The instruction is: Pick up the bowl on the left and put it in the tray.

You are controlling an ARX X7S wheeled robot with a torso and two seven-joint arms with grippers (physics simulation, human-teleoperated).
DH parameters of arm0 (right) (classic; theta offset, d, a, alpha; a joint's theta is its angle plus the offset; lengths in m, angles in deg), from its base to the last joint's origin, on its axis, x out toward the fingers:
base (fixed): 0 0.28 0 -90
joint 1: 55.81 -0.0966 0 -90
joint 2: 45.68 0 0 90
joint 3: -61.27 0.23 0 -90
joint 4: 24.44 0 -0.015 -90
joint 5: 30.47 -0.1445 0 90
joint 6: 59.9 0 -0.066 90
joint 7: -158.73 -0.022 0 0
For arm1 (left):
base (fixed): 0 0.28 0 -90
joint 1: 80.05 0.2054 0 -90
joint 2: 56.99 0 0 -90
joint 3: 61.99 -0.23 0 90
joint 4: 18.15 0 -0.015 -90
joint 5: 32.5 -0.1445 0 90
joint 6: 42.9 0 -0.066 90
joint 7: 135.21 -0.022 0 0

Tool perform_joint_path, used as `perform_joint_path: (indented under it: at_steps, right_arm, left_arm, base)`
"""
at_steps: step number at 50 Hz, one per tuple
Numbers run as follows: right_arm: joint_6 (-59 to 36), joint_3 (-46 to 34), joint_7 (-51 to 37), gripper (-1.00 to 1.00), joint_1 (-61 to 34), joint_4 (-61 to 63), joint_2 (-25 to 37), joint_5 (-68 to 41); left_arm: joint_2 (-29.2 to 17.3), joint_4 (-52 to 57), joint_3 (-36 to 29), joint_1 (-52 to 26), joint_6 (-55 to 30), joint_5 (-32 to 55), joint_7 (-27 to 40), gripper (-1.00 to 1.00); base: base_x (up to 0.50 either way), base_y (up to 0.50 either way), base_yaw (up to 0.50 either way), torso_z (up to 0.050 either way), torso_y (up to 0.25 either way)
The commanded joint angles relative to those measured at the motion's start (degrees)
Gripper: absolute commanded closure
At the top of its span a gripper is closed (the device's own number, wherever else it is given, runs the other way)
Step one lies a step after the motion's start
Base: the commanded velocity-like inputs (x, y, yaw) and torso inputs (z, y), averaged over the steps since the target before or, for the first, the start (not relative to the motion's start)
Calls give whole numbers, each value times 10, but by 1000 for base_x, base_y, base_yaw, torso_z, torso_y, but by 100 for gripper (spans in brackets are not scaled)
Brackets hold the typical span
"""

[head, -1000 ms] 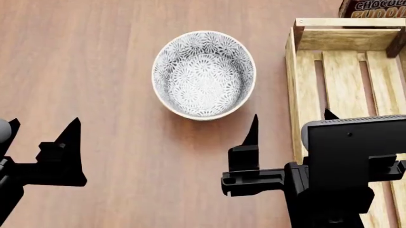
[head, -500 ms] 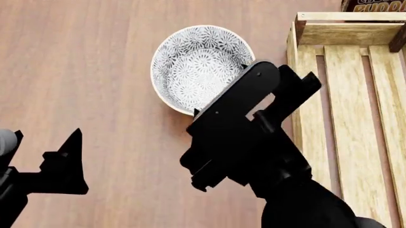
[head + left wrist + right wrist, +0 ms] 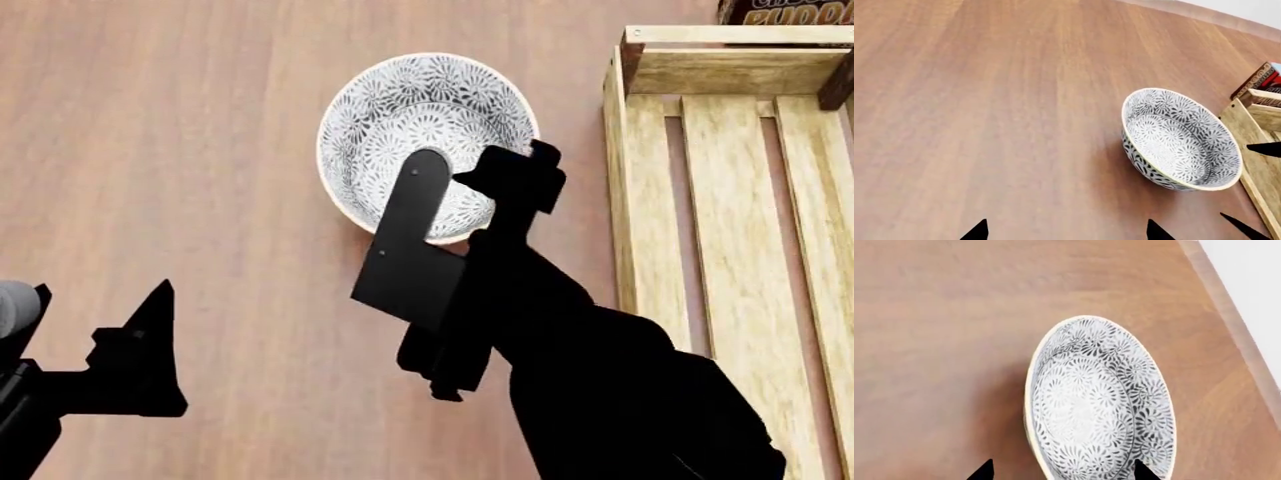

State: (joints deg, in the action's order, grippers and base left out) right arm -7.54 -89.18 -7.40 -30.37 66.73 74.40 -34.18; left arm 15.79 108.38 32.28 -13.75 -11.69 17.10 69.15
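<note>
My right tool (image 3: 1061, 472) hangs open over the bowl (image 3: 424, 145), approaching; next I must straddle its rim.

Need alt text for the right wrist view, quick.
A patterned bowl sits upright on a wooden table, filling the centre of the view. Two dark fingertips of the right gripper show at the frame's edge, either side of the bowl's near rim.

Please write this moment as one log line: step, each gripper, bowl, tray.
step: reach for bowl | right gripper: open, at bowl rim | left gripper: open, away from bowl | bowl: on table | tray: holds no bowl
</note>
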Motion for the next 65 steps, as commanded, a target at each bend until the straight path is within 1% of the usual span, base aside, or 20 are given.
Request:
perform_joint_path:
  at_steps: [1, 4, 17, 21, 22, 35, 45, 54, 58, 65]
  right_arm:
    - [75, -55, 25, -100, -34, -156, -42, 40]
    - [95, -65, 23, -100, -39, -197, -57, 49]
    - [164, -74, 7, -100, -45, -307, -101, 58]
    - [169, -74, 4, -100, -45, -313, -103, 60]
    - [174, -71, -3, 100, -44, -315, -102, 60]
    - [160, -69, -4, 100, -40, -285, -89, 60]
    - [105, -47, 3, 100, -63, -165, -50, 56]
    - [26, -10, 22, 100, -96, -30, 2, 42]
    - [4, -4, 29, 100, -105, 8, 20, 42]
    - [-34, 7, 36, 100, -108, 71, 82, 46]
  left_arm:
    - [0, -2, -2, 5, 11, 0, -3, -100]
    - [0, -6, 0, 5, 14, 1, -4, -100]
    - [-5, -6, 4, 12, 20, 6, -5, -100]
    - [-6, -6, 4, 12, 20, 8, -4, -100]
    - [-6, -6, 5, 12, 20, 8, -3, -100]
    - [-9, -2, 5, 10, 19, 15, 2, -100]
    - [-10, -5, 2, 11, 24, 15, 2, -100]
    - [-12, -6, 3, 12, 27, 17, 3, -100]
    - [-12, -4, 1, 13, 27, 18, 5, -100]
    - [-12, -3, 6, 12, 24, 26, 11, -100]
  base:
    - [0, 0, 0, 0, 0]
    - [0, 0, 0, 0, 0]
    - [0, 0, 0, 0, 0]
    - [0, 0, 0, 0, 0]
    - [0, 0, 0, 0, 0]
    - [0, 0, 0, 0, 0]
    - [0, 0, 0, 0, 0]
    - [0, 0, 0, 0, 0]
    - [0, 0, 0, 0, 0]
    - [0, 0, 0, 0, 0]
